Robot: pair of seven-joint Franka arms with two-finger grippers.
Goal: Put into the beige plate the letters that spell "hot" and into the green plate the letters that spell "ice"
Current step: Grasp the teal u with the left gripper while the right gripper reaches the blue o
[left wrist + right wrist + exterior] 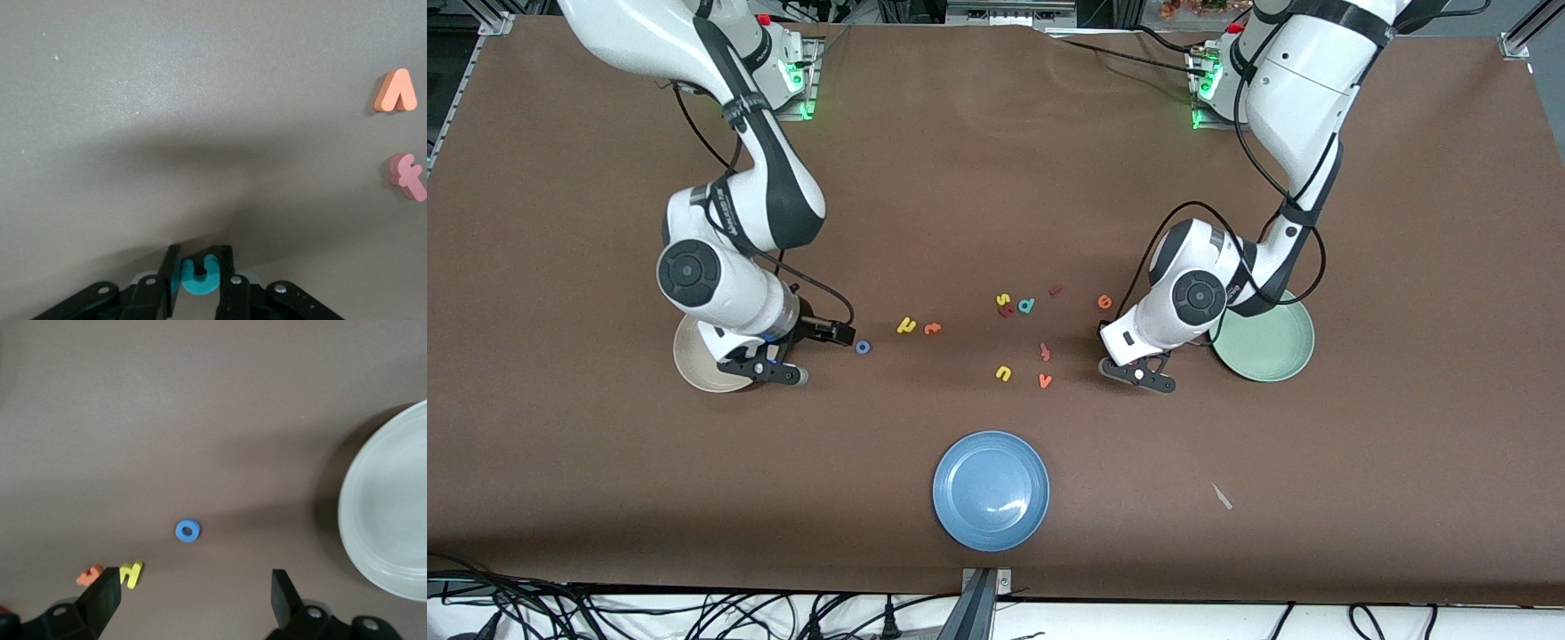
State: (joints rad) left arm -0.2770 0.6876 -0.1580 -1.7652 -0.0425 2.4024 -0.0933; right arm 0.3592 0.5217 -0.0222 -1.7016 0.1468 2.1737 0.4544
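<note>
Beside one green plate, left gripper pinches one teal "c"; right gripper spread.

Teal c pinched between left gripper fingers, low over table near green plate. Orange e and dark red i flat mid-table. Blue o near beige plate; yellow h and orange t side by side just past it.
</note>
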